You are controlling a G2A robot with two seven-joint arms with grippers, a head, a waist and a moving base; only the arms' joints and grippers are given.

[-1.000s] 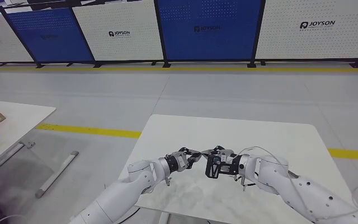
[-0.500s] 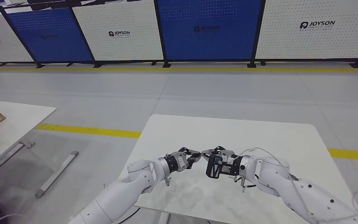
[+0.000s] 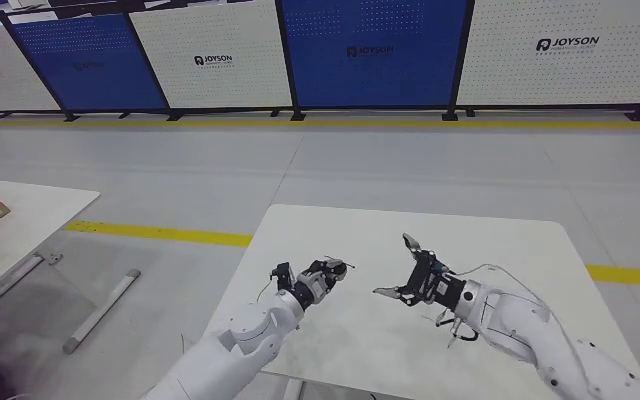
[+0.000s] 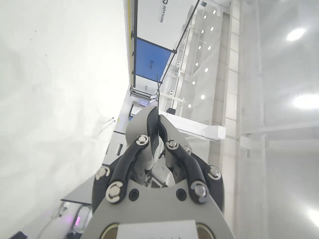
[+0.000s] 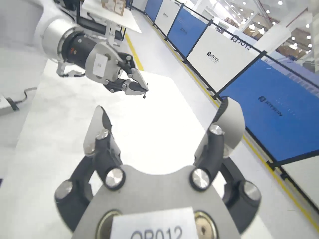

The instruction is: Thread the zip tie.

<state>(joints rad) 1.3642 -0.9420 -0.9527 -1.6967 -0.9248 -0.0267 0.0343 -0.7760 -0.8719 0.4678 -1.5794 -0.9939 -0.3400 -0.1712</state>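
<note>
A thin black zip tie [image 4: 157, 85] sticks out from the tips of my left gripper [image 4: 156, 116], which is shut on it. From above, that left gripper [image 3: 333, 270] hovers over the left part of the white table [image 3: 500, 240]. The right wrist view shows the left gripper [image 5: 140, 88] farther off, with a small end of the zip tie [image 5: 144, 96] hanging at its tips. My right gripper [image 5: 164, 118] is open with nothing between its fingers. In the top view the right gripper [image 3: 397, 268] faces the left one across a short gap.
A second white table [image 3: 30, 210] stands off to the left, across a strip of floor. Blue and white partition panels [image 3: 370, 50] line the back. A yellow floor line [image 3: 150, 233] runs behind the table. The table's right half is bare.
The two grippers were close together over the table's middle. Now the right gripper has opened and drawn back to the right, and the left gripper has drawn back left with the zip tie.
</note>
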